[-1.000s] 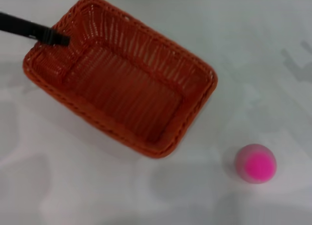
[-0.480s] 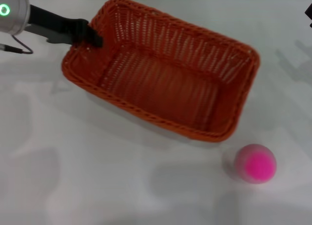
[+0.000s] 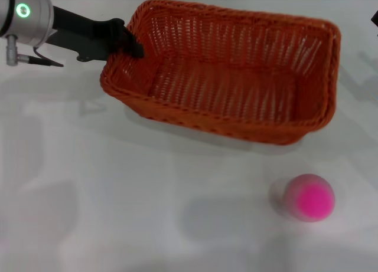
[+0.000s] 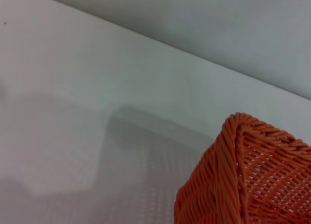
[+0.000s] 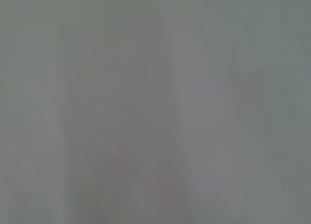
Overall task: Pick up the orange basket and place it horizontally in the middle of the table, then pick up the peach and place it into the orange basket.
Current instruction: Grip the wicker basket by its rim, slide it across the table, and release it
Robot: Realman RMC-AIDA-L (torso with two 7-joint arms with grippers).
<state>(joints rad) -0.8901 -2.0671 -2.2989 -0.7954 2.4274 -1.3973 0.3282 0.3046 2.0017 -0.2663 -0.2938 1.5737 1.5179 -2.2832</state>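
Basket (image 3: 230, 83) swung rightward, now nearly horizontal | left gripper (image 3: 131, 43) clamped on its rim corner | lower gently, level, mid-table (image 3: 118, 213), clear of peach (image 3: 309, 197)

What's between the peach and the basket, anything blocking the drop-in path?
Nothing visible. Only bare table lies between the peach and the orange basket. The basket interior looks empty; the left gripper grips its left rim corner, away from the peach's side.
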